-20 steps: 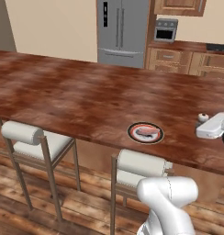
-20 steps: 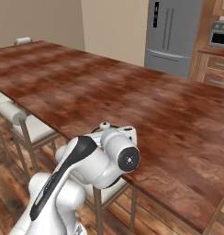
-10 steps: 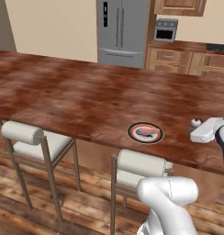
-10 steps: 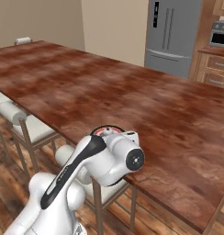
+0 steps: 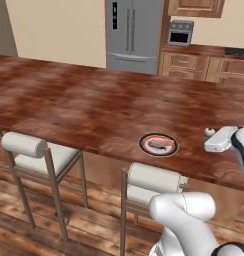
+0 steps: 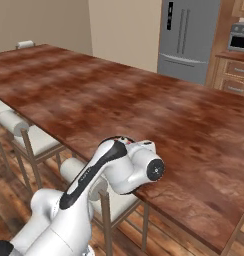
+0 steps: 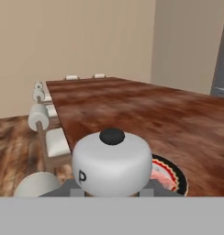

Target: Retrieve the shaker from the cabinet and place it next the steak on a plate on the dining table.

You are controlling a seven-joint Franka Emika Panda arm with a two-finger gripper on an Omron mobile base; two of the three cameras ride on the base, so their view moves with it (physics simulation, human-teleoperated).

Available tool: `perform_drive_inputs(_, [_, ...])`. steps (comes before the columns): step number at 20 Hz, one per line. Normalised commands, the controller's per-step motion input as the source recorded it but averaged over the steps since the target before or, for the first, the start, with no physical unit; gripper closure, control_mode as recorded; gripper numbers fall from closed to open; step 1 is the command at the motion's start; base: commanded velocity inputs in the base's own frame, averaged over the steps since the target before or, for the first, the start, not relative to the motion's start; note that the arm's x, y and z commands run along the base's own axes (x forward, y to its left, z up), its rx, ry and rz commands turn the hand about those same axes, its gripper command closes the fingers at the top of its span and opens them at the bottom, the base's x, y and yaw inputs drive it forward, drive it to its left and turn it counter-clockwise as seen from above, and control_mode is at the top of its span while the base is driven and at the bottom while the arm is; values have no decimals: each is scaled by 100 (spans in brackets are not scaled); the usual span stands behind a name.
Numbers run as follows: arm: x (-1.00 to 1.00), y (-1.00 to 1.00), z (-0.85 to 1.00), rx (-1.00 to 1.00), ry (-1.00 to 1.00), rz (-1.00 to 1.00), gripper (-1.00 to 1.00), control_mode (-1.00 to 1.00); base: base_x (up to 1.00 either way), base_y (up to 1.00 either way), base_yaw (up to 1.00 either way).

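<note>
Pincer (image 7: pixel 112 193) is clamped on the shaker (image 7: pixel 112 164) — in the hand view the pale rounded top with its dark cap sits right at the fingertips, a "P" on its side. From the left base view the shaker (image 5: pixel 209 132) shows as a small pale knob just ahead of the white hand, above the near edge of the tabletop (image 5: pixel 84 105), to the right of the plate (image 5: pixel 158 144) and apart from it. The steak (image 5: pixel 160 144) lies flat in the plate's pale centre. Whether the shaker's base already touches the wood I cannot tell.

My guess is that the carry is nearly over and the set-down is what's left. The plate sits close to the table's near edge, with a stool (image 5: pixel 153 180) directly beneath, so a release too far toward the robot could send the shaker off the edge. Coming in too far left could put it on the plate's rim (image 7: pixel 176 176), where it would tip or nudge the steak. Letting go from a height is also a risk — it is a small, upright thing and would likely topple.

In the right base view the arm (image 6: pixel 101 167) reaches forward from the lower left, elbow raised, with the wrist joint over the table's near edge. The hand looks along the length of the table, roughly level, not pointing down.
</note>
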Motion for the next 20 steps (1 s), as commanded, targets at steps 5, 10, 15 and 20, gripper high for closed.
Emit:
perform_drive_inputs(5, [26,-2,-17,0,0,2,100,-100,0,0,0])
perform_drive_inputs(10, [26,-1,-26,0,3,2,100,-100,0,0,0])
perform_drive_inputs(15, [27,-1,-30,0,1,3,100,-100,0,0,0])
perform_drive_inputs(20, [24,-14,-39,0,0,5,100,-100,0,0,0])
